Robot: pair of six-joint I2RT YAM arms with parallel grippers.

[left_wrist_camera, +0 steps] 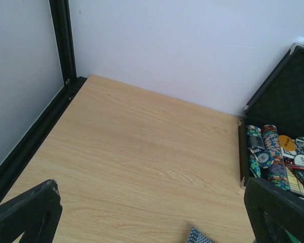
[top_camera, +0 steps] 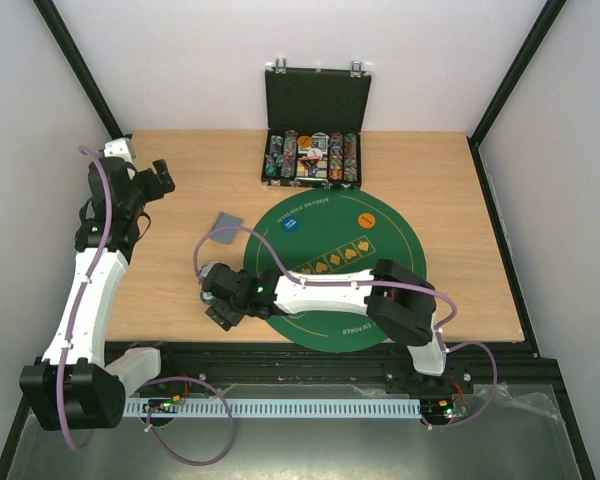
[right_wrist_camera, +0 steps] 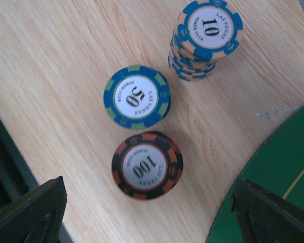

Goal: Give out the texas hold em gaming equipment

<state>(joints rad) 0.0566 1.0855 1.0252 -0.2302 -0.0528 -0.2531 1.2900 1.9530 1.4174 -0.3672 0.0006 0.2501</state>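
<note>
Wooden counter (right_wrist_camera: 50,76) bears three poker-chip stacks (right_wrist_camera: 147,164); right fingers (right_wrist_camera: 33,212), wide like the left fingers (left_wrist_camera: 28,212), should probably lower around a stack.

Pale wood-grain counter (top_camera: 430,180) spanning white-walled booth. Plain white back wall (top_camera: 180,60) rising behind, white side panels (top_camera: 20,150) closing in on both flanks. Black frame posts (top_camera: 80,70) slanting up from rear corners. Black rail (top_camera: 500,355) running along near edge. Soft, even light falling, casting faint shadows.
</note>
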